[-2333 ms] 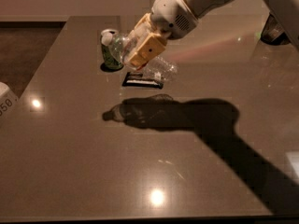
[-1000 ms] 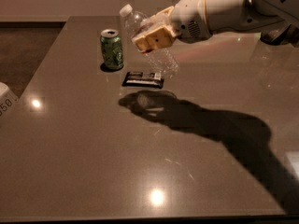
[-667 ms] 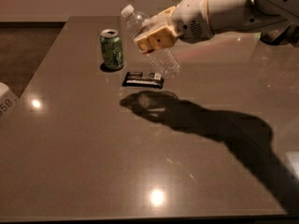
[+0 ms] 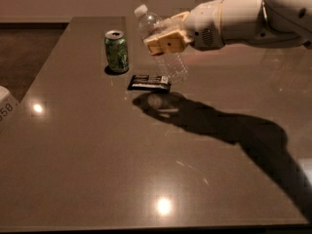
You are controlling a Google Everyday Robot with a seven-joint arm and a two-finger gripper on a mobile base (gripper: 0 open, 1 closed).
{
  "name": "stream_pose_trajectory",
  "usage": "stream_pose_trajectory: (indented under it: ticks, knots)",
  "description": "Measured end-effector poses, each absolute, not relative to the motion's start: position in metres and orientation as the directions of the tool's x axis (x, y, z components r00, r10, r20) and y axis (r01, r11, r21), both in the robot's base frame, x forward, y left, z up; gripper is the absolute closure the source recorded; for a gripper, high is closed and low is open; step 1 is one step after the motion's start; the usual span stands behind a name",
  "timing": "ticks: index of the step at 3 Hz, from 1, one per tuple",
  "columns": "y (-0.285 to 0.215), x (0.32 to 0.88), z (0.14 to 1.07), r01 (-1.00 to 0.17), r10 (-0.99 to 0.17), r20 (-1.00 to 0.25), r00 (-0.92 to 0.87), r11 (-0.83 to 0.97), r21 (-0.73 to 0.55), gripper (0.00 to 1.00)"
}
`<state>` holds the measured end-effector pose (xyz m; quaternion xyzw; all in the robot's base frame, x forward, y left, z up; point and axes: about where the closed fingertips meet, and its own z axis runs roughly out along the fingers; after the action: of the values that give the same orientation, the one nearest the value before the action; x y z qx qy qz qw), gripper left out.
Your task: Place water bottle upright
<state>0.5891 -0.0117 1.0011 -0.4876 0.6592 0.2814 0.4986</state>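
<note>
The water bottle (image 4: 171, 64) is a clear ribbed bottle with a white cap. It hangs in the air above the table, tilted, with its cap up and to the left and its base down and to the right. My gripper (image 4: 165, 39) is shut on the bottle's upper middle, reaching in from the right. The bottle's base hovers just right of a dark flat packet (image 4: 149, 83). The bottle's label is hidden behind my fingers.
A green soda can (image 4: 117, 51) stands upright left of the bottle. The dark packet lies flat on the brown table (image 4: 97, 160). A white object (image 4: 6, 106) sits at the table's left edge. My arm's shadow falls across the table's right side.
The bottle was lifted off the table beside the can and is now held in the air. Over the last second it has barely moved, shifting slightly to the right.
</note>
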Motion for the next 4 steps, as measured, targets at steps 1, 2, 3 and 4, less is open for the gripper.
stream_pose_trajectory:
  ticks: [1,2,3,4]
  knots:
    - [-0.024,0.602,0.992,-0.896,-0.279,-0.96,-0.03,0.433,-0.098,1.0]
    - [-0.037,0.624,0.989,-0.845,-0.191,-0.982,0.003,0.524,-0.105,1.0]
    - [-0.05,0.641,0.987,-0.795,-0.132,-0.991,0.037,0.596,-0.109,1.0]
    - [-0.063,0.654,0.982,-0.746,-0.096,-0.994,0.05,0.659,-0.101,1.0]
